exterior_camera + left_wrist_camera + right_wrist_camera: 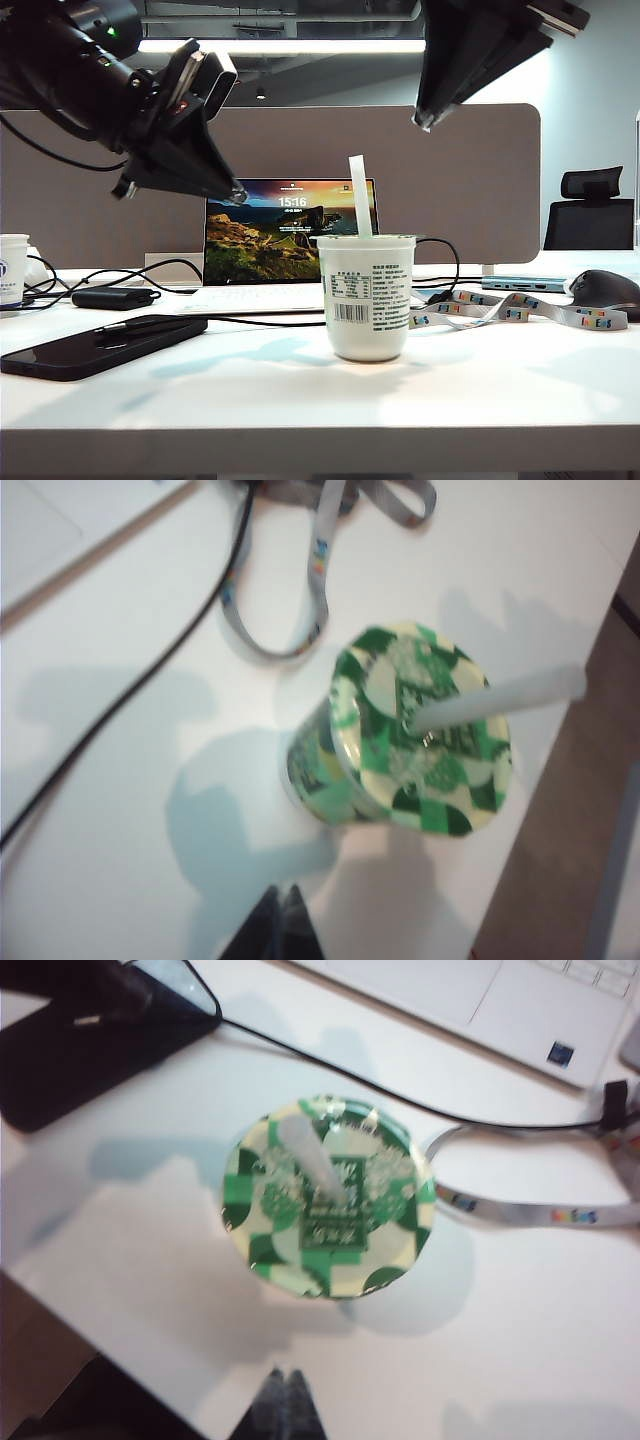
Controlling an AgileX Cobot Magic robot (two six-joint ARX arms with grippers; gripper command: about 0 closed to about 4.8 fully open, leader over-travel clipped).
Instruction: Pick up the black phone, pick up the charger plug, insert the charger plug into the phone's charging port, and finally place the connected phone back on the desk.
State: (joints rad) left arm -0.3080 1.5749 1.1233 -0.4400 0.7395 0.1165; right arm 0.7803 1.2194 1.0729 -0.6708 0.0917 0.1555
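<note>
Only exterior and right wrist views show black phone [100,346]; both tools shut.

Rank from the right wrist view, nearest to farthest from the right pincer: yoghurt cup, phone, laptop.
Right pincer, shut, hangs over the desk.
1. Yoghurt cup: just ahead of the tips, straw through its green lid.
2. Phone: past the cup, off to one side, flat on the desk.
3. Laptop: farthest, beyond the black cable.
</note>
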